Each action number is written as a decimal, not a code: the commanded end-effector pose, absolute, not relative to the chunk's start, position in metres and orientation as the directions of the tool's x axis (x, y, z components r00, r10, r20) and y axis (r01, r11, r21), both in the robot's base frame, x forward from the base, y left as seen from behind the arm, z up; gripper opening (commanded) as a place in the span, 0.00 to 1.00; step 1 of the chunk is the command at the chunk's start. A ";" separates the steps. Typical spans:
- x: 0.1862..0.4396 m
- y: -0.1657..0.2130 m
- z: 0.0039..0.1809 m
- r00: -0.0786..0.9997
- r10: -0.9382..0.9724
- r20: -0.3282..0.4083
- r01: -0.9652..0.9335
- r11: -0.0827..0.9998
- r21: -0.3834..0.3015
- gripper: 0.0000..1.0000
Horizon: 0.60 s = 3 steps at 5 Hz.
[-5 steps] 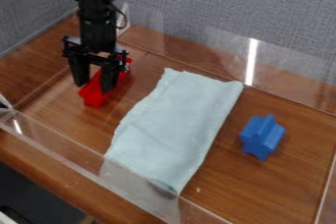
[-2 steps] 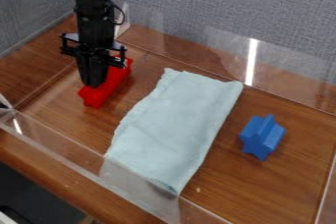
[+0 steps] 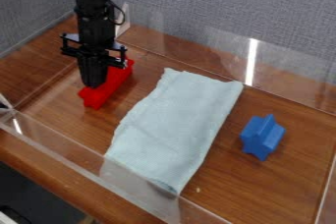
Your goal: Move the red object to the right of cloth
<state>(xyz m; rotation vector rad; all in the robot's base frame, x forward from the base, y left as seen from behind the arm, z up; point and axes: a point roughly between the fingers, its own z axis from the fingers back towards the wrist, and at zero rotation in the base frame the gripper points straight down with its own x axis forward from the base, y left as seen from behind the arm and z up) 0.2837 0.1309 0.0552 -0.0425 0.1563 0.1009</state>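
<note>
I count two blocks: one red block [image 3: 108, 85] and one blue block [image 3: 262, 137]. I see one cloth [image 3: 176, 128]. I have one arm [image 3: 94, 17] here, and there is one table [image 3: 79, 154] under it all.

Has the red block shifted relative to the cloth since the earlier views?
No. The red block lies just left of the pale blue cloth in the picture, with the same strip of table between them as before.
</note>
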 end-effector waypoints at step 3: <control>0.305 0.117 0.142 0.997 0.054 0.047 -0.053 0.998 -0.015 0.00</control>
